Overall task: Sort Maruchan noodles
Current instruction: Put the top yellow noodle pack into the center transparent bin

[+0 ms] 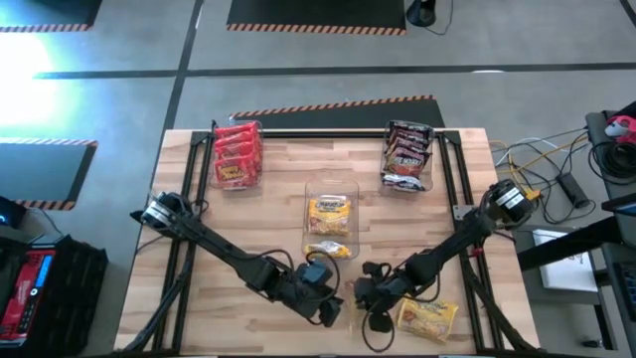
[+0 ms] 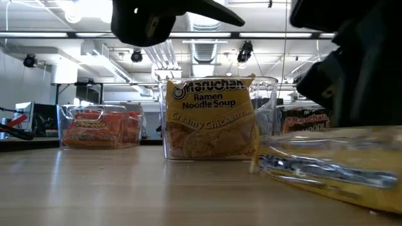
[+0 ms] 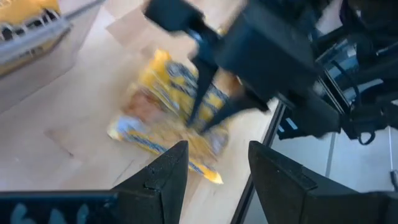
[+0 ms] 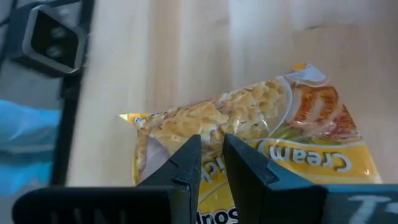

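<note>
Currently the right tool [image 4: 211, 155], fingers nearly closed, holds a flat crinkly yellow packet [image 4: 261, 134] just above the wooden tabletop [image 1: 278, 199]; the left tool [image 3: 214, 165] is open, empty.

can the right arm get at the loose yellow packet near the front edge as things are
Probably not yet: the right gripper already holds a yellow Creamy Chicken packet, fingers nearly closed on it; the left gripper stays off to one side.

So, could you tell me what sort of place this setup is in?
Probably an industrial lab or workshop: exposed ceiling ducts with track lights, hazard-striped floor mats, and cables beside the wooden table.
</note>
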{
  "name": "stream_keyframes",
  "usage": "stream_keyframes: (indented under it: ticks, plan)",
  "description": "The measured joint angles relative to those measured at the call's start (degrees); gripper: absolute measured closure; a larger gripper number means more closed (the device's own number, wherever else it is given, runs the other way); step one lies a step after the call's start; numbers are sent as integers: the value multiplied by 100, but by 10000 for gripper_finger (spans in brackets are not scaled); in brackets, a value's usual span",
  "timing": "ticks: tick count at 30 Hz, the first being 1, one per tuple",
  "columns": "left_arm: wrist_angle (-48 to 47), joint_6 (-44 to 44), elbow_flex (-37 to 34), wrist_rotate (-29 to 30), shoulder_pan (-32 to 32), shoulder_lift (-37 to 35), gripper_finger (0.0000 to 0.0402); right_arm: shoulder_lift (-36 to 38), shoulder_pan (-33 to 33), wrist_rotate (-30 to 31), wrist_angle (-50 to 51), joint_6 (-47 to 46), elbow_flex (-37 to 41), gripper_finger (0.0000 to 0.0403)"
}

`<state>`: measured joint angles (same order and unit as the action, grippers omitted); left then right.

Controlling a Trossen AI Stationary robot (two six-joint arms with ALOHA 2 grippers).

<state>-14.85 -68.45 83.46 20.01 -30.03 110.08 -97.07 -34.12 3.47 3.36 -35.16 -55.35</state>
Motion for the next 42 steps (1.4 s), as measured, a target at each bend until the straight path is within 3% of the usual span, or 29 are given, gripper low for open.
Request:
stream_keyframes:
  ticks: [8,15,24,29,37,42]
  plan:
    - [11,152,-68,-2,-108,16,249,44,210,242,87,142,-72,339]
    - [33,667,-70,129,-155,16,249,300,-20,139,43,-422,-435,339]
    - [35,1347,-70,313,-196,16,249,274,-550,763,1017,-1215,-325,339]
    - [36,1537,-72,367,-196,22,249,272,-550,1100,986,-1502,-229,339]
    - [617,1220,-74,419,-191,550,249,274,-483,1464,975,-1542,-184,339]
    - [698,972,-69,750,-191,753,249,274,-407,1466,963,-1536,-182,339]
